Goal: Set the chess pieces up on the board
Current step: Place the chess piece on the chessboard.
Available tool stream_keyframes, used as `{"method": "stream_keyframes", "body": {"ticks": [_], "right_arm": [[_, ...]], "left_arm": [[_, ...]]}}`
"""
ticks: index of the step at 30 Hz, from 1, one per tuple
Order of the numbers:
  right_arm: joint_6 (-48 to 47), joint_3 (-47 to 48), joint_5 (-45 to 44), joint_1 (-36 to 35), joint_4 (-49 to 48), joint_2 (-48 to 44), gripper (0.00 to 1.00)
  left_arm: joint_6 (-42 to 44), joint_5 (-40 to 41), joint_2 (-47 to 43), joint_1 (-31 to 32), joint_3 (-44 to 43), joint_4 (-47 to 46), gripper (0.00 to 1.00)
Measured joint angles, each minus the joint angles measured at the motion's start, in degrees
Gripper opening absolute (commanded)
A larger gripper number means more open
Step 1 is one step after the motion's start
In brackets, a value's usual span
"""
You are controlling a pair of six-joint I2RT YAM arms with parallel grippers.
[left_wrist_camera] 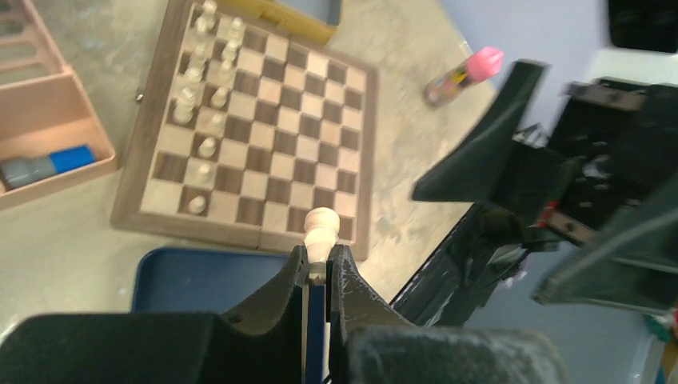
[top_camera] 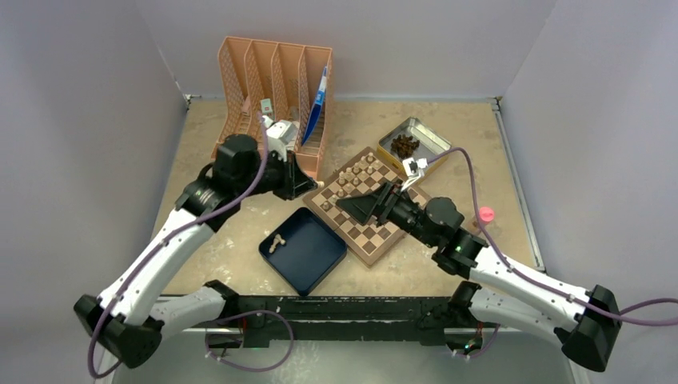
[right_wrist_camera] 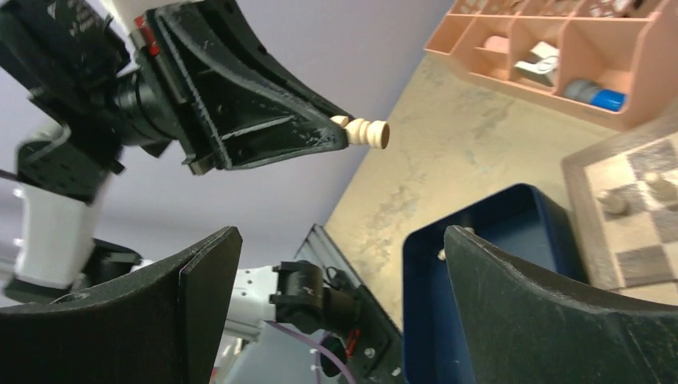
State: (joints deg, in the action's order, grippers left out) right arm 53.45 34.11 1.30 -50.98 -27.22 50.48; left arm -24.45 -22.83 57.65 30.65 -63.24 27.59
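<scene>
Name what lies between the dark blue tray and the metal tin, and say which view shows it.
The board lies between the tray and the tin, with the right pincer reaching over it; the top view shows this.

Matt wooden board point(top_camera: 366, 238), smooth pale wood chess piece point(left_wrist_camera: 322, 228), glossy tray point(top_camera: 310, 258), shiny metal tin point(top_camera: 426, 142)

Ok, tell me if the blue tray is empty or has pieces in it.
Not empty: two pale chess pieces lie in the blue tray, near its left corner.
</scene>
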Motion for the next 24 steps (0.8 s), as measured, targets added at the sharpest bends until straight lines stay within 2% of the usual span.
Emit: {"method": "stream_keyframes", "body": {"ticks": [5,11,17,24], "right_arm": [[-3.98,0.02,-3.98,0.00,6.78,-4.63,0.99],[-8.20,0.61,-7.87,0.00,12.68,-9.01,0.99],[-11.28,1.49,-10.86,0.00,16.26,-11.74,0.99],[-14.10,1.57,-13.20,0.00,18.36,-14.12,0.99]], "left_arm": [[5.09,2.36,10.73,0.00,-8.13,8.94,0.00],[9.16,4.63,22.86,0.00,-14.03,14.43,0.04],[10.69,6.38,35.85,0.00,-18.60,16.06,0.00],[11.91,10.56,45.79,0.00,-23.12,18.47,0.02]]}}
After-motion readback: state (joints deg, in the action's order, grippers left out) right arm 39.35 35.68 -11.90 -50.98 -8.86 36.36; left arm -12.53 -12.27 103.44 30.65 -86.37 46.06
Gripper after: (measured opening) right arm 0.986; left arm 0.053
